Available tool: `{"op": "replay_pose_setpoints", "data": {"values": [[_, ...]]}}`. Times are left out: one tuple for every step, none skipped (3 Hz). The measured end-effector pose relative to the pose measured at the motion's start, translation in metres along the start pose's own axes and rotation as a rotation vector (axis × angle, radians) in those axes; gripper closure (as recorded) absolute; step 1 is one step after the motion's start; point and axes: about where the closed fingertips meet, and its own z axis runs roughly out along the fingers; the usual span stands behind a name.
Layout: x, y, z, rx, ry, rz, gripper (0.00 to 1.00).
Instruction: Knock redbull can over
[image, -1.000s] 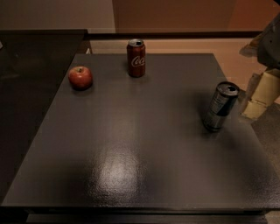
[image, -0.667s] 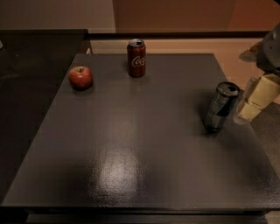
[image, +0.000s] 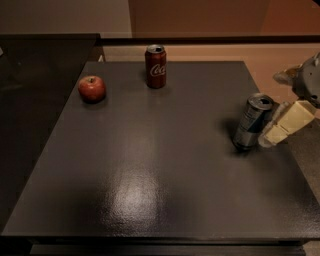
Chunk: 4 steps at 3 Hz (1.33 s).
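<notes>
Redbull can stands on its bottom at the right side of the tabletop, about halfway between the near edge and the far edge. It is tall and thin. Its long way goes up and down, with the top leaning a little to the right, toward the gripper. The gripper is just to the right of the can, down low, at about the can's own height. Its pale tip points left and a bit near, right beside the upper half of the can. It looks like it touches the can or almost does, but I cannot be sure which. So the can lies to the left of the jaws. The jaws are released, and they are not wrapped around the can. The arm comes in from the right edge of the view, and only its grey end shows there. I think the step now is the push itself. A push to the left should tip the can, since a tall thin can falls easily. A push up high would tip it better. A low push may only slide it along the smooth tabletop. The red Coca-Cola can stands at the far edge and the apple sits at the far left, both well apart from the push.
</notes>
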Motion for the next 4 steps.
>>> {"op": "replay_pose_setpoints", "data": {"values": [[0.004,-0.003,0.014,0.001,-0.080,0.042,0.00],[0.006,-0.003,0.023,-0.023,-0.165,0.087,0.00],[0.000,0.003,0.026,-0.062,-0.240,0.108,0.18],[-0.003,0.007,0.025,-0.097,-0.297,0.129,0.41]]}}
